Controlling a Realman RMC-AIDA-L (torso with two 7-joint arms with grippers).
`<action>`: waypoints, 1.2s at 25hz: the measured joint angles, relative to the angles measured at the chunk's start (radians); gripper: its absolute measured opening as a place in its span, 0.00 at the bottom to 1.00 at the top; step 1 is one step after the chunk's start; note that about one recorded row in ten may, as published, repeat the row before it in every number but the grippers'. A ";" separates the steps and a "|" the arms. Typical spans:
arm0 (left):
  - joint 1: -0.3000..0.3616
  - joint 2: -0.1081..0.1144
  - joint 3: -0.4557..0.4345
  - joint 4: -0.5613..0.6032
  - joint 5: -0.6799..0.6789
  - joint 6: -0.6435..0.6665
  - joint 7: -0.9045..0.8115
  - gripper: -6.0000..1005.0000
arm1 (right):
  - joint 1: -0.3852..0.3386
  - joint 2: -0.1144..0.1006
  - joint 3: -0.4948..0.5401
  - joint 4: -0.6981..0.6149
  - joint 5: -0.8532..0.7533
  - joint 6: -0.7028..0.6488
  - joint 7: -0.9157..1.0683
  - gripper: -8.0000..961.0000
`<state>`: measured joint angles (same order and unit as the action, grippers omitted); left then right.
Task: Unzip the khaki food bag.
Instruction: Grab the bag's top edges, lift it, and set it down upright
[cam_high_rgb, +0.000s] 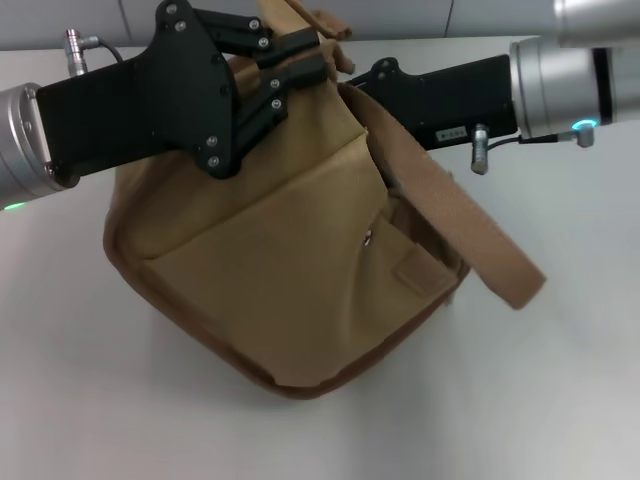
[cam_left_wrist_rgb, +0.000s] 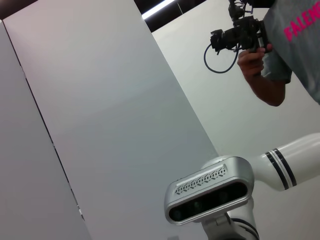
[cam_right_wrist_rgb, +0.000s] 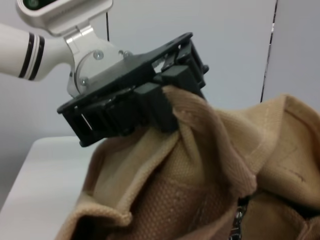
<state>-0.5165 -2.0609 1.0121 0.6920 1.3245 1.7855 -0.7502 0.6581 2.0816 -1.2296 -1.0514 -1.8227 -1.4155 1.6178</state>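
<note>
The khaki food bag (cam_high_rgb: 290, 270) stands tilted on the white table, its front pocket with a metal snap (cam_high_rgb: 368, 238) facing me. One wide handle strap (cam_high_rgb: 460, 220) hangs down to the right. My left gripper (cam_high_rgb: 305, 60) is shut on a fold of fabric at the bag's top edge; the right wrist view shows the left gripper (cam_right_wrist_rgb: 167, 107) pinching the bag (cam_right_wrist_rgb: 200, 165). My right gripper (cam_high_rgb: 365, 78) reaches in from the right, its tip hidden behind the bag's top. A silver zipper pull (cam_right_wrist_rgb: 238, 220) shows in the right wrist view.
The white table (cam_high_rgb: 560, 400) surrounds the bag. The left wrist view points up at grey wall panels, the right arm with its wrist camera and a person holding a camera (cam_left_wrist_rgb: 240, 37).
</note>
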 joint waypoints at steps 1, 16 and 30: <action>-0.002 0.002 0.000 0.000 0.000 0.000 0.000 0.09 | 0.000 0.001 -0.021 -0.004 0.003 0.024 0.000 0.42; -0.007 0.002 -0.009 -0.002 -0.001 -0.003 0.000 0.09 | -0.017 0.005 -0.073 0.028 0.134 0.123 -0.089 0.05; 0.013 -0.003 -0.033 -0.002 -0.003 -0.003 0.010 0.09 | -0.100 -0.001 0.015 0.026 0.168 0.045 -0.113 0.01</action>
<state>-0.5031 -2.0638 0.9789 0.6902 1.3214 1.7827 -0.7400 0.5579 2.0801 -1.2145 -1.0254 -1.6548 -1.3702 1.5044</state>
